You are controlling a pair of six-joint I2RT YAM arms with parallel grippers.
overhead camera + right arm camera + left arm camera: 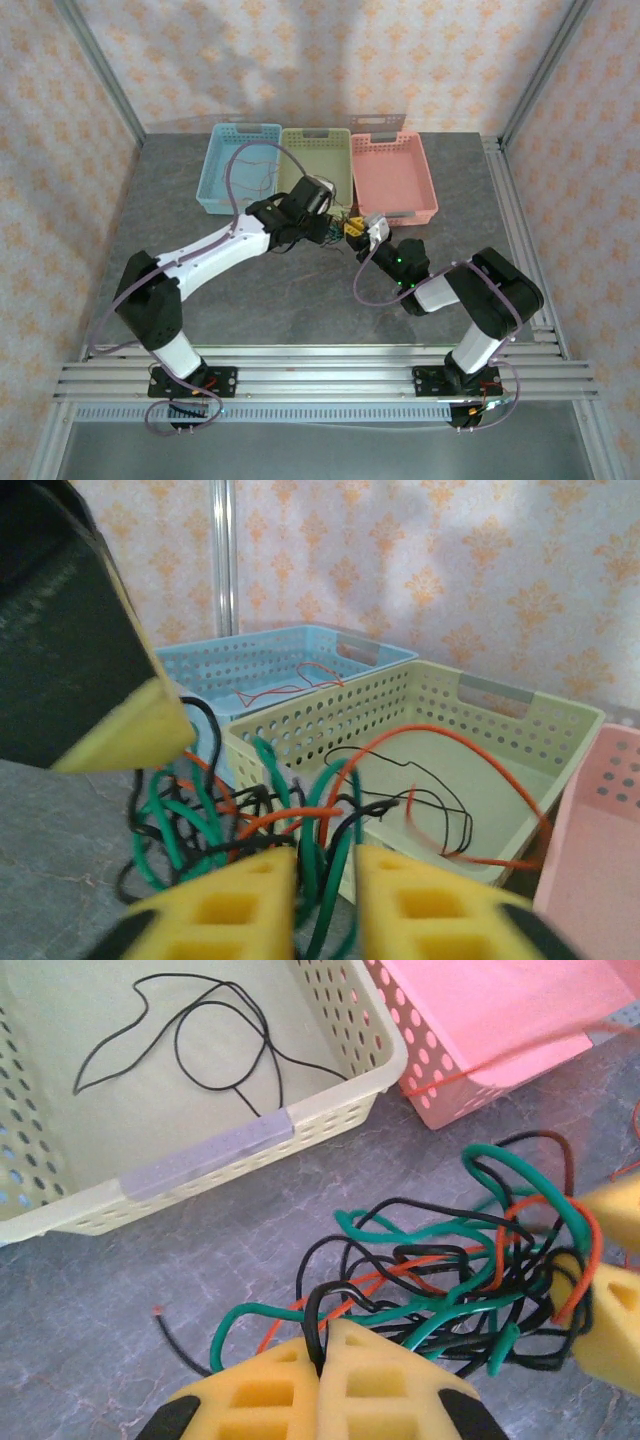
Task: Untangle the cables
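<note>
Cables [450, 1280] bunched in a green, black and orange tangle over the grey table [100, 1300], just in front of the green basket [340, 1110]. Left gripper [322, 1345] is pinched tight on a black strand at the tangle's edge. Right gripper [325, 865] has its pads narrowly apart with strands threading the gap; clamped or loose, can't tell.

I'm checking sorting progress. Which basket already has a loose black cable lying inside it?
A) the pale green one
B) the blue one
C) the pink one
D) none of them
A: a thin black cable lies looped on the floor of the pale green basket, apart from the tangle outside.
</note>
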